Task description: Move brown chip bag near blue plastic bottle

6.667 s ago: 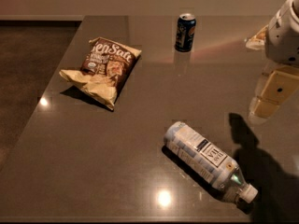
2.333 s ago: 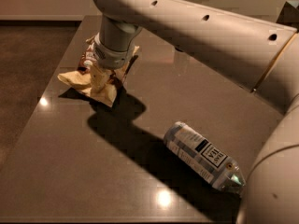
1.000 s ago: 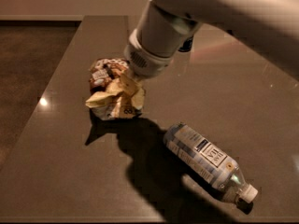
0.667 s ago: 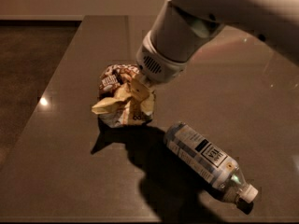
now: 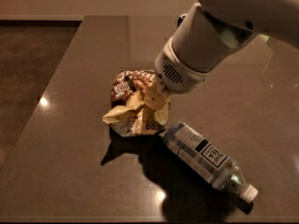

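The brown chip bag [image 5: 133,105] is crumpled, its dark brown top up and its cream lower part hanging down, held just above the dark table [image 5: 70,125]. My gripper [image 5: 152,97] is partly open on the bag's right side, with the white arm coming in from the upper right. The blue plastic bottle [image 5: 205,157] lies on its side just right of the bag, its white cap pointing to the lower right. The bag's lower edge almost touches the bottle's base.
The white arm fills the upper right and hides the back of the table there. The table's left edge runs diagonally beside the brown floor [image 5: 23,69]. The front edge is near the bottom of the view.
My gripper has carried the chip bag from the table's back left to the right and forward, up to the bottle. The bottle has not moved.
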Robot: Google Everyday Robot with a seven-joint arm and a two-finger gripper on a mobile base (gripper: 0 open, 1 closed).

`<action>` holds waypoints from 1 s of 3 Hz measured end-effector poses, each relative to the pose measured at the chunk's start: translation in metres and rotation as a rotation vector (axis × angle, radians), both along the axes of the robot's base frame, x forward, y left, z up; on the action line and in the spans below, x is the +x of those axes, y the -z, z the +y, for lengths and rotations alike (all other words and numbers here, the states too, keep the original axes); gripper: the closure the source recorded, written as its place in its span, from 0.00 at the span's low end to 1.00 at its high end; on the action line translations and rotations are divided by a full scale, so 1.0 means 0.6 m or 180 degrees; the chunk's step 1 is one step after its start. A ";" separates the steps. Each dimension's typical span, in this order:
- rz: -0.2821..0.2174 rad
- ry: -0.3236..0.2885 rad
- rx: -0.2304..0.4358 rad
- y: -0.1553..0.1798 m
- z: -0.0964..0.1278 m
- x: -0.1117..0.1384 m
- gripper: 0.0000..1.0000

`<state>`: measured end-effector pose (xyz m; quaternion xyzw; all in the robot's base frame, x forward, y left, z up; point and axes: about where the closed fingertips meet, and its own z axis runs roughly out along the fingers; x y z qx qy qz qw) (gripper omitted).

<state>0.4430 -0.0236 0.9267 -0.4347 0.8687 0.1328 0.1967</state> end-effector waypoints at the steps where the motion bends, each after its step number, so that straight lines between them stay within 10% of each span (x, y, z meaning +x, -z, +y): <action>1: -0.0012 -0.0001 0.0000 -0.003 0.000 -0.003 0.35; 3: -0.0037 -0.0008 -0.0002 -0.008 0.002 -0.006 0.00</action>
